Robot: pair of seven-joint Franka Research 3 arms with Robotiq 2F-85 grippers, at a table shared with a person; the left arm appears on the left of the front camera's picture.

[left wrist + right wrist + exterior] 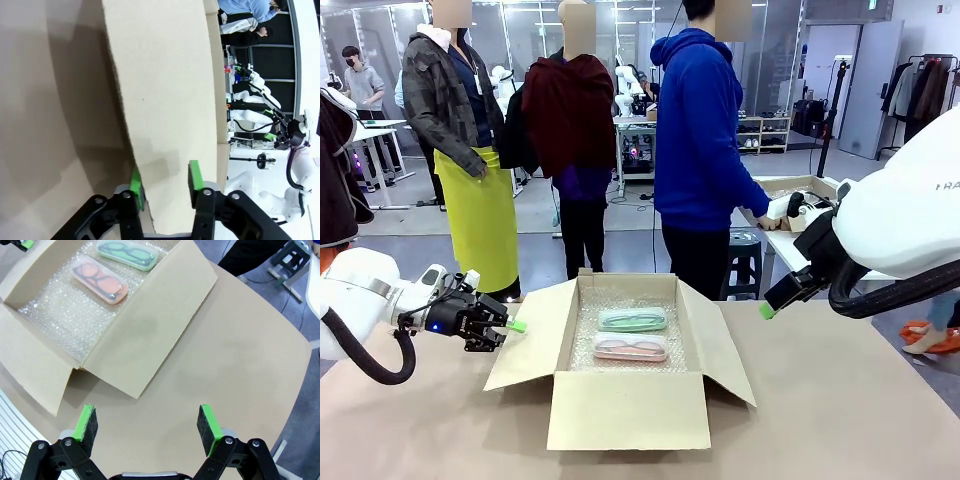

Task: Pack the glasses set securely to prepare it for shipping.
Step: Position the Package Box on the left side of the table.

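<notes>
The left flap [165, 100] of the box [630, 405] is between the left gripper's [513, 325] closing fingers [136, 186]. It should be swung up and over slowly, so the cardboard is not bent. The right gripper's [148, 424] fingers are spread wide, holding nothing (above the tabletop [240, 365]). Counted inside the box, on bubble wrap [582, 350]: one green case [632, 319] and one pink case [630, 347], side by side. Four flaps are open.

Matt cardboard box [630, 408], glossy bubble-wrap lining [582, 350]
</notes>
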